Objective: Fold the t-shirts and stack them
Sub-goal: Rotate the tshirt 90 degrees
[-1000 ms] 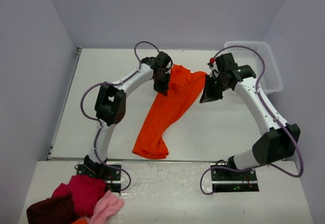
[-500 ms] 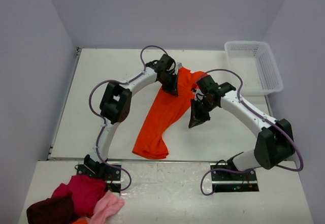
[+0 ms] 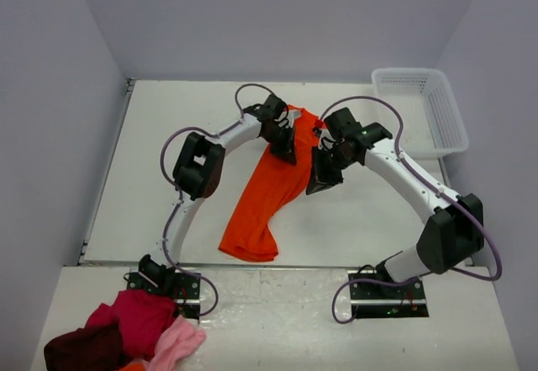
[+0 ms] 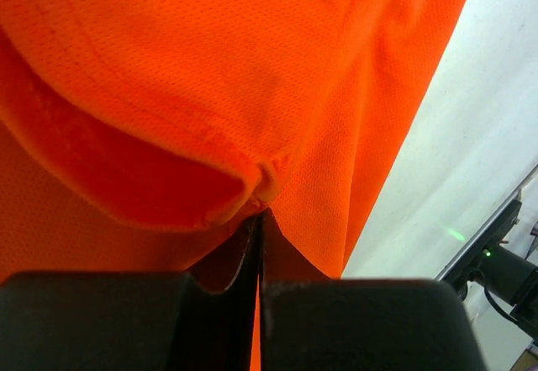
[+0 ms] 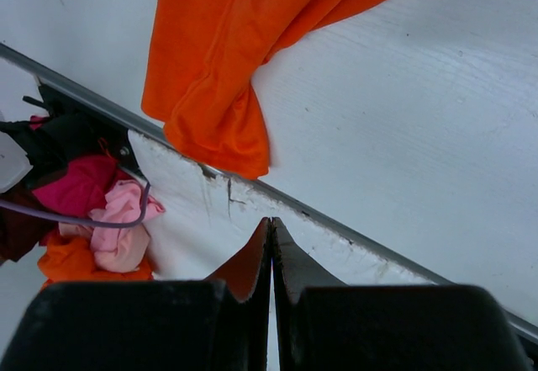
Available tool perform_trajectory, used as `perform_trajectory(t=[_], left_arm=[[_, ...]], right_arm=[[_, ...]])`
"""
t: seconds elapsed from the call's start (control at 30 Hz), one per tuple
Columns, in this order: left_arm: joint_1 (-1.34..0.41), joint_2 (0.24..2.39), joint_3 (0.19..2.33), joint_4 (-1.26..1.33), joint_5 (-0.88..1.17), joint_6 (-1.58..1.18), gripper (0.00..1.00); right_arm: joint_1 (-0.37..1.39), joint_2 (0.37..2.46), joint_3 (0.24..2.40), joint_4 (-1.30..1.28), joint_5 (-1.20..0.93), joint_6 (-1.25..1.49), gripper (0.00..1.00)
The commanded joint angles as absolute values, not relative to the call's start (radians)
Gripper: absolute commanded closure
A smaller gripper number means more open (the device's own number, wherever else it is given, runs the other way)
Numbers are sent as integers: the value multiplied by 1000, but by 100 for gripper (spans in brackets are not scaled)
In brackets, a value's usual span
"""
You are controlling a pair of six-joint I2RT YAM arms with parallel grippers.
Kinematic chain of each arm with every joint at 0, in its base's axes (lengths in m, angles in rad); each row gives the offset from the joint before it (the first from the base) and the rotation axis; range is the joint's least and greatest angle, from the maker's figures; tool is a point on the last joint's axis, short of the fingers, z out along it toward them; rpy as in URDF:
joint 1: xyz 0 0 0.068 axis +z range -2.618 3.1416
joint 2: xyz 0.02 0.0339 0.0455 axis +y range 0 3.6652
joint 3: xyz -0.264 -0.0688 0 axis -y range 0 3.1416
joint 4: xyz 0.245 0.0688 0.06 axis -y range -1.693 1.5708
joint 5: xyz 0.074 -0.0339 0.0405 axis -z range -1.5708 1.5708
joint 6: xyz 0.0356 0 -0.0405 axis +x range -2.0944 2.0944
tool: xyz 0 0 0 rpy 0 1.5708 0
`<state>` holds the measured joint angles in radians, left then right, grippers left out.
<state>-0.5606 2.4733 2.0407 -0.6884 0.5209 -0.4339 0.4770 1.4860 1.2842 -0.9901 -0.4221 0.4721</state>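
The left fingers (image 4: 126,325) pinch the orange t-shirt (image 3: 271,193) at its 1 o'clock end, and the right fingers are shut on nothing above the table; nothing is folded or stacked yet.

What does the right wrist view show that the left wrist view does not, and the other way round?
Only the right wrist view: the right gripper, the bunched lower end of the t-shirt at the near edge of the table, and a pile of pink and red clothes beyond. Only the left wrist view: the left gripper and a stitched hem close up. Both: orange t-shirt, white table, jaws shut.
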Motion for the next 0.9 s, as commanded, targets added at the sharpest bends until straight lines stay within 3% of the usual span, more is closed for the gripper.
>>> perform_trajectory(t=[0.0,0.43,0.87], left_arm=[[-502,2534,2030,-690,417,-377,100],[-331,2470,2016,-706,410,-328,100],[-276,2407,1879,-693,371,-282,100]], right_arm=[[491,1512,1295,-1002,-483,476,100],[732,1719,1285,-899,-552,463,100],[818,1950,1547,-913,-606,485,100]])
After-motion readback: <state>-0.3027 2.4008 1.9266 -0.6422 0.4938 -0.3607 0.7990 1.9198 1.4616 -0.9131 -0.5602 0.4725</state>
